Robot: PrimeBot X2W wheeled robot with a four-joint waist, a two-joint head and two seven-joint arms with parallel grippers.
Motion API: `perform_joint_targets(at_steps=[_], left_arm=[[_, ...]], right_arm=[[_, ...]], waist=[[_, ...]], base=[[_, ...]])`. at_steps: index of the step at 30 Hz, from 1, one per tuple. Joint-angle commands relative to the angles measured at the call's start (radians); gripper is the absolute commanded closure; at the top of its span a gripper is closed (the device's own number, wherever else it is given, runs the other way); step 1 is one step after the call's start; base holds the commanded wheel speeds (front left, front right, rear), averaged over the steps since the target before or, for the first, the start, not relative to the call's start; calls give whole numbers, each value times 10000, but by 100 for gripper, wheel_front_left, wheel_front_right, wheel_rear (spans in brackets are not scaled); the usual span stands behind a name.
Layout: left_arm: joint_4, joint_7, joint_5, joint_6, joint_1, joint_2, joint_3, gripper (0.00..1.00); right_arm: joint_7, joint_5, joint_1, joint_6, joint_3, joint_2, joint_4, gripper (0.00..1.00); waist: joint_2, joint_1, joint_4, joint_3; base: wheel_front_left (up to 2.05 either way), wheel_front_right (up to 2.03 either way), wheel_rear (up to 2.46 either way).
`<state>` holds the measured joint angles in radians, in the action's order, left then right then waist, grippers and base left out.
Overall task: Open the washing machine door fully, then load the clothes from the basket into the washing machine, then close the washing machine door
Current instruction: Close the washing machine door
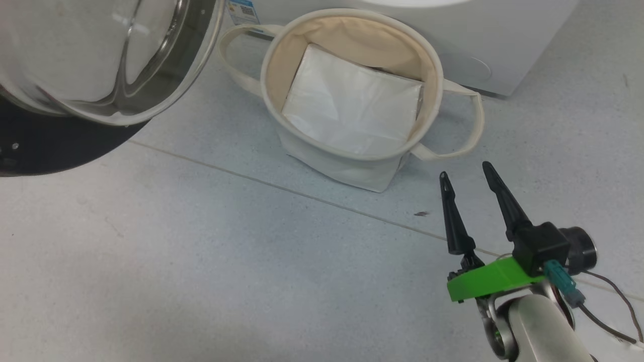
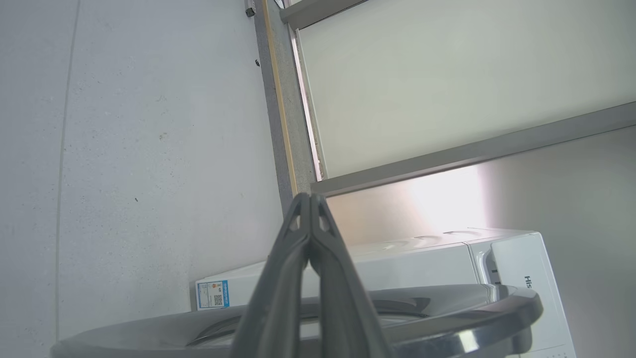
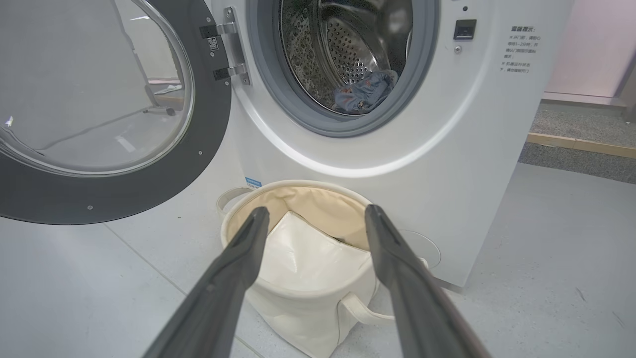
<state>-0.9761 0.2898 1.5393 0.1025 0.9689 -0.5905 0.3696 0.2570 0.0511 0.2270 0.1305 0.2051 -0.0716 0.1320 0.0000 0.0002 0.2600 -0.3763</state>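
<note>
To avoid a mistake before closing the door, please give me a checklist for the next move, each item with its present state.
1. Basket free of clothes: ok, only a white sheet inside.
2. Clothes in the drum: ok.
3. Clothes clear of the gasket: cannot tell, they lie near it.
4. Washing machine door can swing past the basket: cannot tell.
5. Right pincer open and empty: ok.
6. Left pincer shut, near the door: ok.

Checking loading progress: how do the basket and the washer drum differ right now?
The basket holds a flat white sheet; the drum holds a bluish printed garment. The basket is soft cream canvas on the floor; the drum is perforated steel. Both are open.
</note>
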Motion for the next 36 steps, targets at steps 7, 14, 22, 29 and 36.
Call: perform_joint_targets(at_steps=[7,14,22,29,36], left_arm=[[-790,274,-277,231,538,-1138,-68,100],[-930,946,-277,275,734,-948,-336,100],[43,1850,-30,280,117,-610,-451,100],[831,2794,256,280,-391,-291,-551,100],[1929,3935,285,281,-864,217,-1098,100]], right_arm=[[48,-89,-16,2,101,105,-404,0],[48,-85,-48,2,36,116,-490,0],[48,-21,-130,2,102,142,-415,0],[48,59,-205,2,135,163,-366,0],[48,246,-269,2,94,186,-270,0]], waist=[[0,-2,-426,18],[0,-2,-524,102],[0,-2,-507,326],[0,-2,-426,595],[0,-2,-139,762]], base=[[0,0,0],[0,0,0],[0,0,0],[0,0,0],[0,0,0]])
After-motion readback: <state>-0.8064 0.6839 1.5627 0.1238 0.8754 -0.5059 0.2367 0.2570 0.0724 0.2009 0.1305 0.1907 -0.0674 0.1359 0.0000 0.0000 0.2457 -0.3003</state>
